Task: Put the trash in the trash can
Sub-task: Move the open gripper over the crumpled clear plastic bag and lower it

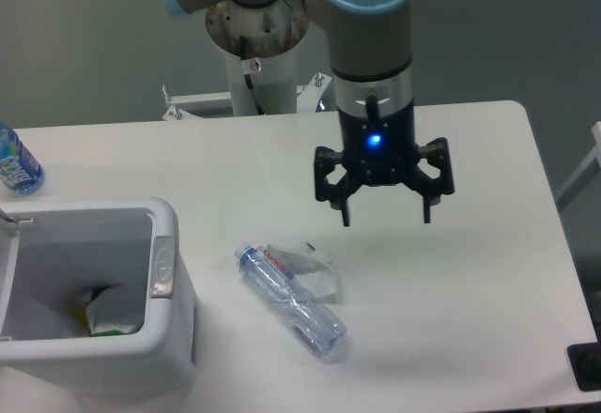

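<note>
A crushed clear plastic bottle (289, 298) with a blue cap and red-white label lies on the white table, slanting from upper left to lower right. A crumpled translucent wrapper (317, 265) sits against its upper right side. The white trash can (164, 338) stands at the lower left, with a grey oval latch (163, 268) on its right wall and some whitish and green waste inside. My gripper (386, 216) hangs open above the table, up and to the right of the bottle, with nothing between its fingers.
A blue-labelled bottle (16, 161) stands at the far left edge of the table. The robot's base column (255, 56) rises behind the table's back edge. A dark object (586, 366) sits at the lower right corner.
</note>
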Action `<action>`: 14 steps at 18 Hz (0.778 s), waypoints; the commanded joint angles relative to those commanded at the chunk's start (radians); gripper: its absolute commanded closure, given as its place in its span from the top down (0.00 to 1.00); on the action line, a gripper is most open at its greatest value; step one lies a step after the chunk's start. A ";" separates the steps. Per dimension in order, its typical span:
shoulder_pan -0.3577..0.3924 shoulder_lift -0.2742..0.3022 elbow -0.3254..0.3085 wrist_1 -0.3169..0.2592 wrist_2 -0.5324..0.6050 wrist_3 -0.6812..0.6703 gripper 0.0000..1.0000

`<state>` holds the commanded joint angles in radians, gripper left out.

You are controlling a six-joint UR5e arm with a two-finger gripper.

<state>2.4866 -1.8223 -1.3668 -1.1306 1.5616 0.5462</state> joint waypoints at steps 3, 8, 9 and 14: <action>0.028 0.006 -0.011 0.000 -0.006 0.000 1.00; 0.041 -0.011 -0.046 0.003 -0.009 -0.005 1.00; 0.043 -0.020 -0.061 0.009 -0.006 -0.012 1.00; 0.045 -0.058 -0.110 0.097 -0.009 -0.139 1.00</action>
<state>2.5311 -1.8806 -1.4772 -1.0339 1.5524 0.4067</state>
